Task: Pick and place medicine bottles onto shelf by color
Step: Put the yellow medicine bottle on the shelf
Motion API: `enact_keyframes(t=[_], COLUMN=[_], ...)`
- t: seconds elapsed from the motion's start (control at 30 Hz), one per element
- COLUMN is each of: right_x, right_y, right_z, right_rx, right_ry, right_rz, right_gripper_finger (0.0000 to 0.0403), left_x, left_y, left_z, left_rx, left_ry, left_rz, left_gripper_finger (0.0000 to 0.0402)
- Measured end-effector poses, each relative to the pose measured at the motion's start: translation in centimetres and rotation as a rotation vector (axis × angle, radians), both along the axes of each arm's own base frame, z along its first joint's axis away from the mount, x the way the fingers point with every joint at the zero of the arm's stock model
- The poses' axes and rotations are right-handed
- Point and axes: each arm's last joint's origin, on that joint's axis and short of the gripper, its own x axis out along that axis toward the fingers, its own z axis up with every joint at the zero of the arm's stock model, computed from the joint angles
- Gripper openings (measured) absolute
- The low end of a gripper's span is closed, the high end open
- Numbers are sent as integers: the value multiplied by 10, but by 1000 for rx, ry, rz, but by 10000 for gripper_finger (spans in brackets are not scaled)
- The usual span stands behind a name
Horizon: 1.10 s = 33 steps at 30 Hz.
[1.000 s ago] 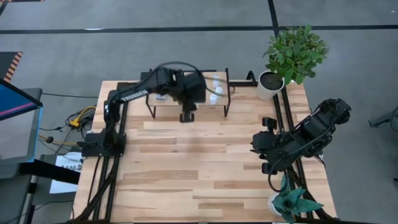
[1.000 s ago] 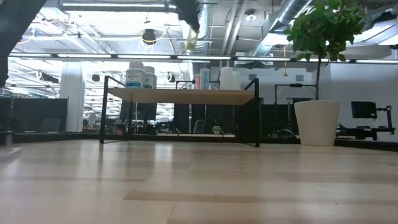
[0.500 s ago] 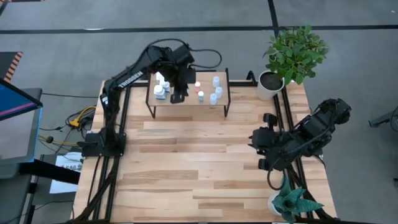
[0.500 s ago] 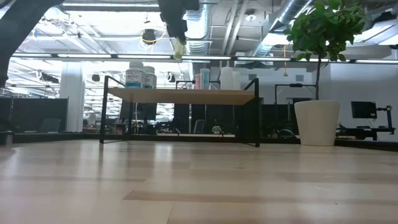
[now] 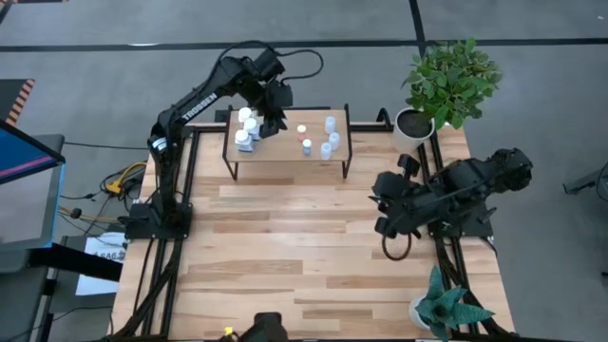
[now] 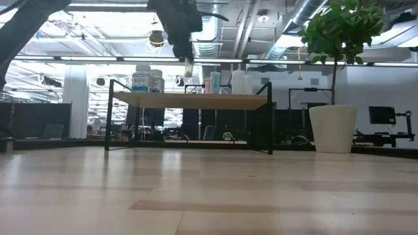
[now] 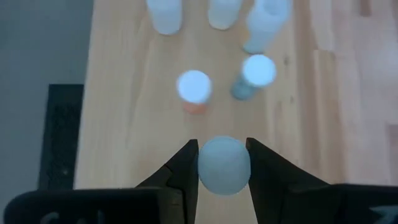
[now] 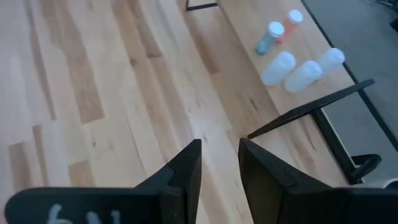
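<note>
The job looks nearly finished: no bottle lies loose on the table (image 5: 285, 247), and the last one visible off the shelf (image 5: 285, 155) is a small white-capped bottle (image 7: 224, 165) pinched between the fingers of the left gripper (image 5: 272, 116), which hangs over the shelf's middle, toward its far edge. What remains, I judge, is to set it down beside its colour mates and let go. On the shelf I count three white bottles (image 5: 245, 130) bunched at the left end, an orange-red one and a teal one near the middle and three pale-blue ones (image 5: 329, 138) at the right end. The right gripper (image 8: 217, 163) waits above the table's right side, its fingers narrowly apart and holding nothing.
</note>
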Motion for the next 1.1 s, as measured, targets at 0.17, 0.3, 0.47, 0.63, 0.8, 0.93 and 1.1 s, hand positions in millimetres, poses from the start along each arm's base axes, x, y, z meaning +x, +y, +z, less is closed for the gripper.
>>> enact_keyframes(t=[0.17, 0.3, 0.47, 0.63, 0.8, 0.93, 1.1], right_x=[4, 5, 7, 7, 7, 7, 7], right_y=[-10, -16, -18, -18, -18, -18, -18], right_z=[0, 0, 0, 0, 0, 0, 0], right_rx=[-3, -10, -15, -15, -15, -15, -14], right_ry=[3, 10, 11, 11, 11, 11, 11], right_rz=[-43, -58, -61, -61, -60, -60, -60], right_gripper_finger=[127, 127, 127, 127, 127, 127, 127], left_x=[11, 17, 17, 15, 17, 19, 18], left_y=[8, 13, 16, 18, 20, 19, 19], left_z=[-26, -43, -49, -48, -47, -46, -46], left_rx=[38, 62, 125, 140, 141, 135, 135], left_ry=[-7, -15, 41, 38, -8, -24, -20], left_rz=[-12, -3, 20, 7, -1, -14, -11], left_gripper_finger=[85, 85, 85, 85, 87, 98, 111])
